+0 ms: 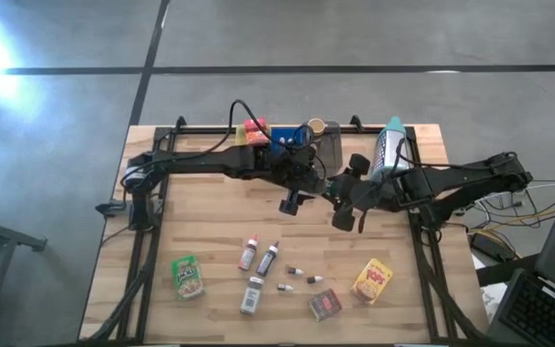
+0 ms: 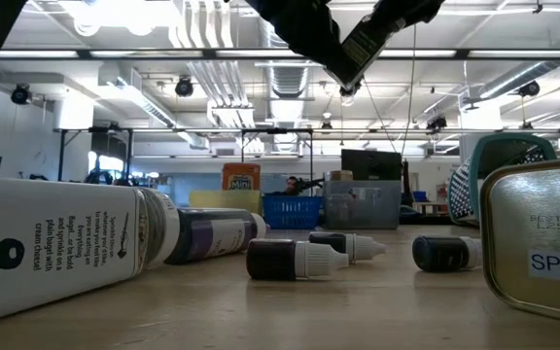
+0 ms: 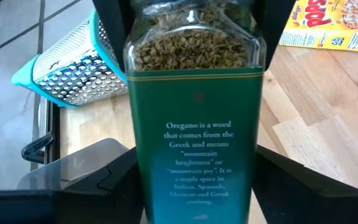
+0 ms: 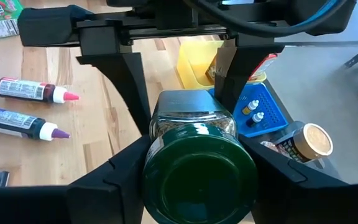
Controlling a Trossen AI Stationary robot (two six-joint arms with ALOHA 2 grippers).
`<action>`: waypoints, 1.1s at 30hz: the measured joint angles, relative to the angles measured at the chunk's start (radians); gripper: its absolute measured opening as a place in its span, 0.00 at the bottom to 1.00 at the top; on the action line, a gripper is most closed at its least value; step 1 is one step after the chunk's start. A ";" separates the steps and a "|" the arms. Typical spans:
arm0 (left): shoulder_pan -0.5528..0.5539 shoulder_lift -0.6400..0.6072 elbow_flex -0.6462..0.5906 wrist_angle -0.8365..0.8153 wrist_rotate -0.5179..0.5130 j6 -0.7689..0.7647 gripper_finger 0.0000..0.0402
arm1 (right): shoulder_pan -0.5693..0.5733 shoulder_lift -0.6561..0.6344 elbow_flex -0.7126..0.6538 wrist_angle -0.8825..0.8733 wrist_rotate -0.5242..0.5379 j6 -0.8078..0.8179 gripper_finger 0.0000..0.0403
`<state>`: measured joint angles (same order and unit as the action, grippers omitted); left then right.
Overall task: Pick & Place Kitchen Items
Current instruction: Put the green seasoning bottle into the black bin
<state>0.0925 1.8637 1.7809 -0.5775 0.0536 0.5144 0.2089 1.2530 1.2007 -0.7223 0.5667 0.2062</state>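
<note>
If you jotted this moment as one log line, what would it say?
left gripper: letting go of oregano jar | right gripper: around the jar's lid end | jar: mid-air between both arms | trays: at far edge

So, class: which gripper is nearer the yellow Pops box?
Right. The right gripper is up and slightly left of the Pops box; the left gripper sits farther left, only the right one gripping the oregano jar.

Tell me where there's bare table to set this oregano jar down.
Bare wood lies on the table's left side, above the green pouch, and in the band between the grippers and the bottles. The front middle is crowded: bottles, vials, a spice tin and the yellow Pops box. The back edge is crowded with trays.
</note>
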 joint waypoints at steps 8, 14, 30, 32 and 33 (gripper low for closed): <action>0.008 -0.011 0.027 -0.170 -0.166 -0.042 0.77 | -0.009 -0.004 0.000 -0.014 0.011 -0.005 0.49; 0.064 -0.116 -0.059 -0.211 -0.124 -0.184 0.77 | -0.062 -0.020 0.000 -0.076 0.007 -0.001 0.50; 0.091 -0.522 -0.585 0.359 -0.127 -0.279 0.77 | -0.509 -0.022 0.005 -0.113 -0.373 -0.126 0.51; 0.091 -0.556 -0.635 0.436 -0.128 -0.280 0.77 | -0.568 -0.015 0.010 -0.113 -0.412 -0.144 0.49; 0.091 -0.567 -0.657 0.469 -0.129 -0.280 0.77 | -0.593 -0.009 0.014 -0.114 -0.429 -0.155 0.49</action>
<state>0.1833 1.2963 1.1239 -0.1083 -0.0756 0.2343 -0.3844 1.2438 1.2147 -0.8360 0.1377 0.0515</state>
